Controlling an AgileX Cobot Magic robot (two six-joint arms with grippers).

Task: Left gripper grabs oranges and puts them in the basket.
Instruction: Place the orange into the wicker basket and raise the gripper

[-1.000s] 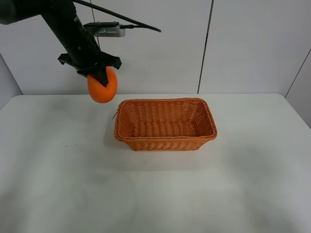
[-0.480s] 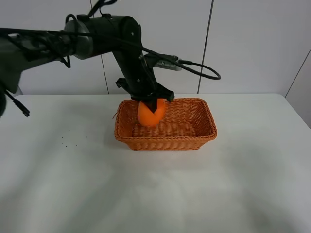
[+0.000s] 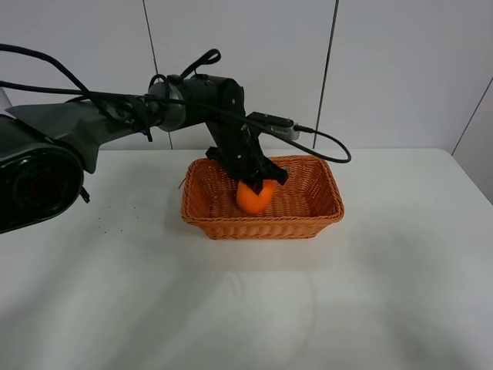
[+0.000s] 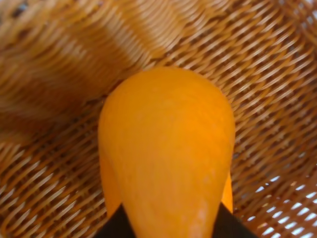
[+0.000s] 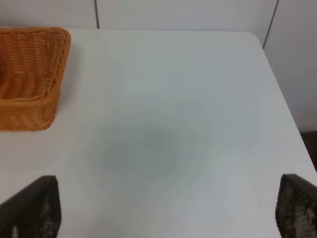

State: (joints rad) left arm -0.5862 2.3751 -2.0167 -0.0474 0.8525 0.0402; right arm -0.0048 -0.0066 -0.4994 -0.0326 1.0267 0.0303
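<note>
Orange (image 3: 254,197): inside basket (image 3: 262,225), near the table's (image 3: 115,308) far edge, low over the weave; contact unclear.
Left gripper (image 3: 258,179): clenched on orange.
Right gripper (image 5: 163,208): jaws spread, empty.
Remaining, by judgement: release, withdraw.

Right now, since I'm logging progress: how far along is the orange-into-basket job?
Done: the orange has been picked up and is inside the basket. In hand: the left pincer grips it low over the woven floor; whether it touches the floor is unclear. Left: open the pincer and pull the arm out.
</note>
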